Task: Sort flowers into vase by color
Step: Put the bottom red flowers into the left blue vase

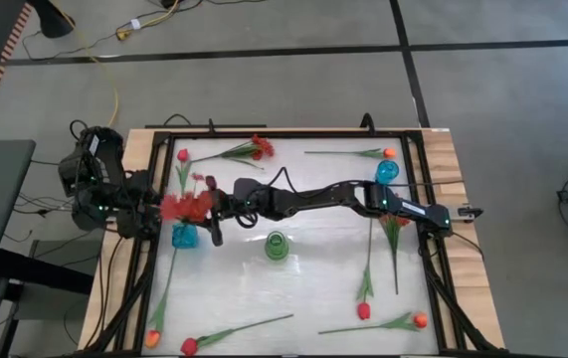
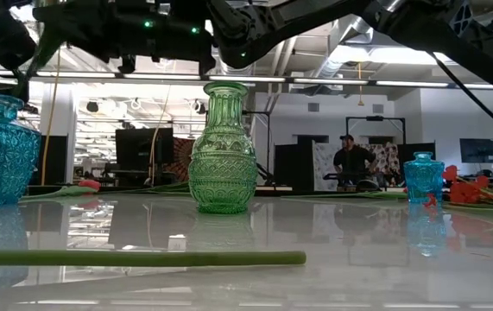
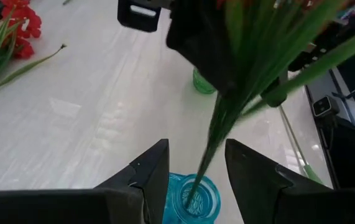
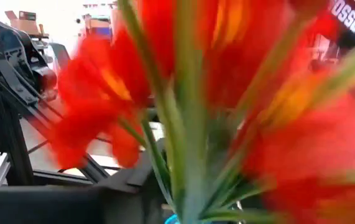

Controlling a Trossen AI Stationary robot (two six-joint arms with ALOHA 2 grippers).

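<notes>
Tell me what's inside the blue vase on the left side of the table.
The blue vase holds the green stems of a red spray, running down through its mouth between the left gripper fingers. How far they reach inside cannot be seen. The right gripper is beside the blooms.

Red spray, green stems, turquoise vase; green embossed vase.

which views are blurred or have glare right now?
Right wrist view: red spray fills the frame, smeared and out of focus. Left wrist view: stems going into the blue vase are soft, left gripper fingers sharp. Low view: bright ceiling lights reflect off the glossy table; green vase crisp. High view: sharp except the spray.
</notes>
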